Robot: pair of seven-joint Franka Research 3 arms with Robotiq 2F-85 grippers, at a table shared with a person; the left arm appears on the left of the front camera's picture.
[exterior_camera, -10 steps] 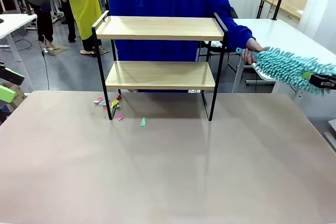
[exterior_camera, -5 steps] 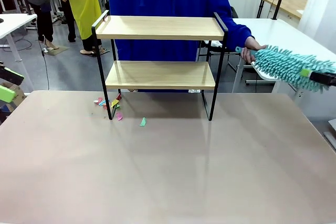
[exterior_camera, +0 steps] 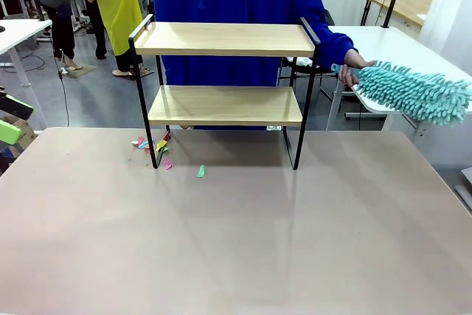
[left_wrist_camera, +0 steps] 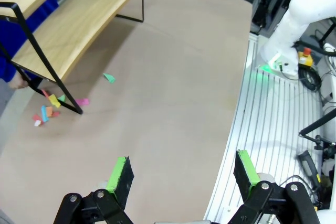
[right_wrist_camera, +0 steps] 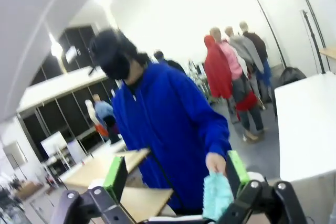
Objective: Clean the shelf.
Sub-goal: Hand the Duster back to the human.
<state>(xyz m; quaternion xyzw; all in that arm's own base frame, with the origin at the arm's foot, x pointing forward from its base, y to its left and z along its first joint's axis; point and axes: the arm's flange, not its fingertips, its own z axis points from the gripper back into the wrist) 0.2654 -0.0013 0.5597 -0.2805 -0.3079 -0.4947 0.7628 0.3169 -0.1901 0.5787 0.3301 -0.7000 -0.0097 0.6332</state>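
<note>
Two-tier shelf (exterior_camera: 225,71) at table's (exterior_camera: 236,241) far edge. Left gripper (left_wrist_camera: 181,174) spread wide, well apart from shelf. Right gripper (right_wrist_camera: 176,174) spread wide, empty; person's hand (exterior_camera: 352,64) beside shelf holds teal duster (exterior_camera: 417,92).

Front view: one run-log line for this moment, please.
teal fluffy duster: in person's hand | right gripper: open | wooden two-tier shelf: bare

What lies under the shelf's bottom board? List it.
Under the shelf, by its left front leg, small coloured paper scraps lie on the table, with one green scrap just in front. The far edge beneath the board is hidden.
</note>
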